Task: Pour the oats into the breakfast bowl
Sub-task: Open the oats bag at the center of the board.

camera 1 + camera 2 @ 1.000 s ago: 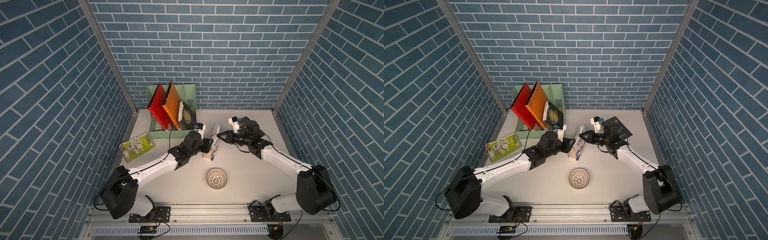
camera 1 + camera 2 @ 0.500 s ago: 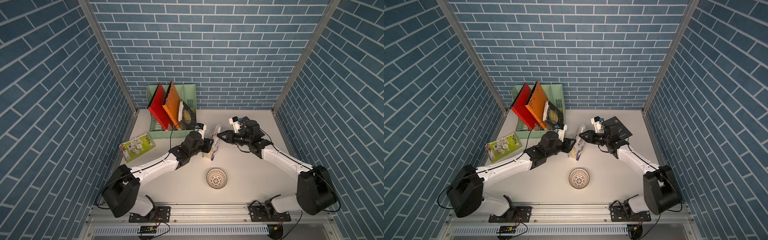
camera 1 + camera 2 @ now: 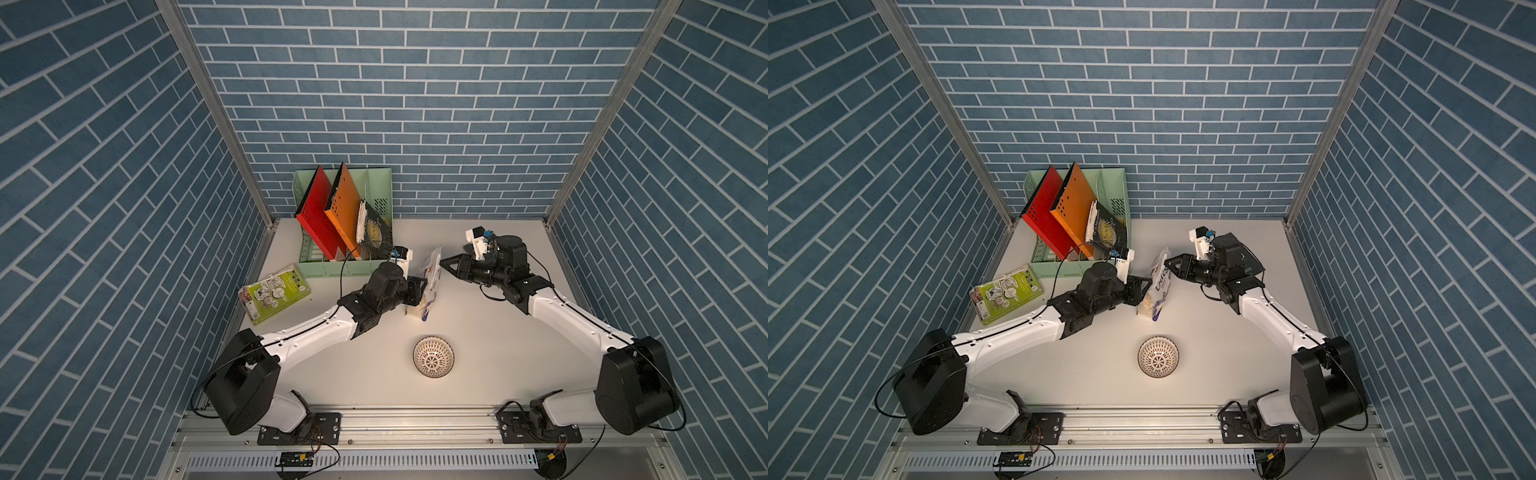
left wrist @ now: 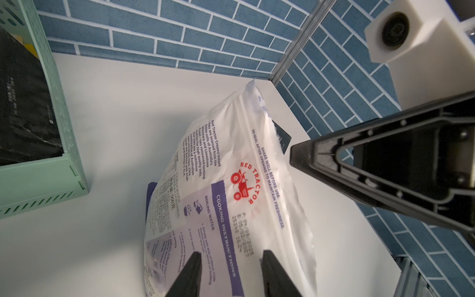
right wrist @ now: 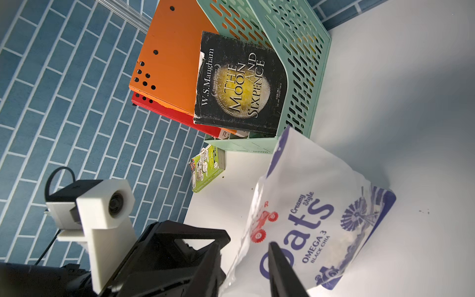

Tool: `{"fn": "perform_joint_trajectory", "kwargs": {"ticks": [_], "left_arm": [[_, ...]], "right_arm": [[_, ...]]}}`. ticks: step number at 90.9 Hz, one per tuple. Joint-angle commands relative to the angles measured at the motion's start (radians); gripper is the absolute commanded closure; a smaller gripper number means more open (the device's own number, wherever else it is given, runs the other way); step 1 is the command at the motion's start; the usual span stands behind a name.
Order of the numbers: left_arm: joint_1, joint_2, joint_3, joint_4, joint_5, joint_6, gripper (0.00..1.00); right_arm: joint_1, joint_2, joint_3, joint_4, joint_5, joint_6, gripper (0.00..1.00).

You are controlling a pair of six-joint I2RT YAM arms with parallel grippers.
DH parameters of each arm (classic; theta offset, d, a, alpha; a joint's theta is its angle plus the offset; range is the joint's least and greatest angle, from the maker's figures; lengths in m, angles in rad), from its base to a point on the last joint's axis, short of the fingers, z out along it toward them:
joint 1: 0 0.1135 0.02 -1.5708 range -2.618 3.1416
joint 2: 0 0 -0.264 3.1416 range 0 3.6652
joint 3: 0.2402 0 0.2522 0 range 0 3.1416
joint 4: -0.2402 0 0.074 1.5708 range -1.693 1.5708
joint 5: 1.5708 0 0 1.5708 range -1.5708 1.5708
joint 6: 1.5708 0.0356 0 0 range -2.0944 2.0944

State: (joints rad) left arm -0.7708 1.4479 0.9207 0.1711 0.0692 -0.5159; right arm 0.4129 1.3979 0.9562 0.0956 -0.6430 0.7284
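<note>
The white oats pouch [image 3: 430, 282] [image 3: 1160, 284] is held tilted above the table, top edge up; no loose oats show. My left gripper [image 3: 419, 289] [image 4: 231, 254] is shut on the pouch's [image 4: 231, 180] back face, low on its body. My right gripper [image 3: 445, 263] [image 5: 243, 244] is at the pouch's top corner, jaws apart, with nothing between its fingers [image 4: 321, 159]. The breakfast bowl [image 3: 433, 362] [image 3: 1158, 357] is empty, nearer the front edge, apart from both grippers.
A mint-green file rack [image 3: 332, 272] with a red and an orange folder and a dark book stands at the back left, close behind my left wrist. A green-and-white packet [image 3: 274, 295] lies left of it. Brick walls close three sides.
My right gripper has moved up and slightly right and its jaws stand wider than a second ago. The left gripper, the pouch and the bowl have not moved.
</note>
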Motion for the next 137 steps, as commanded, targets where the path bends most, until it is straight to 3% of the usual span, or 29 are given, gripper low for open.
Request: {"fn": "perform_joint_trajectory", "kwargs": {"ticks": [1, 34, 54, 113, 126, 137], "left_arm": [[-0.004, 0.011, 0.006, 0.010, 0.003, 0.008, 0.58], [-0.003, 0.011, 0.006, 0.008, 0.001, 0.008, 0.58], [-0.002, 0.007, 0.004, 0.007, 0.000, 0.008, 0.57], [-0.004, 0.009, 0.011, 0.002, -0.013, 0.008, 0.57], [-0.003, -0.019, 0.040, -0.029, -0.055, 0.025, 0.55], [-0.003, -0.025, 0.092, -0.068, -0.069, 0.047, 0.50]], "right_arm": [[0.002, 0.021, 0.021, -0.020, 0.004, -0.007, 0.68], [0.017, 0.047, 0.030, -0.020, 0.005, -0.011, 0.71], [0.020, 0.053, 0.026, -0.023, 0.005, -0.012, 0.81], [0.057, 0.082, 0.001, 0.075, -0.024, 0.033, 0.83], [0.057, 0.085, -0.004, 0.078, -0.025, 0.032, 0.90], [0.059, 0.090, -0.006, 0.086, -0.026, 0.034, 0.89]]}}
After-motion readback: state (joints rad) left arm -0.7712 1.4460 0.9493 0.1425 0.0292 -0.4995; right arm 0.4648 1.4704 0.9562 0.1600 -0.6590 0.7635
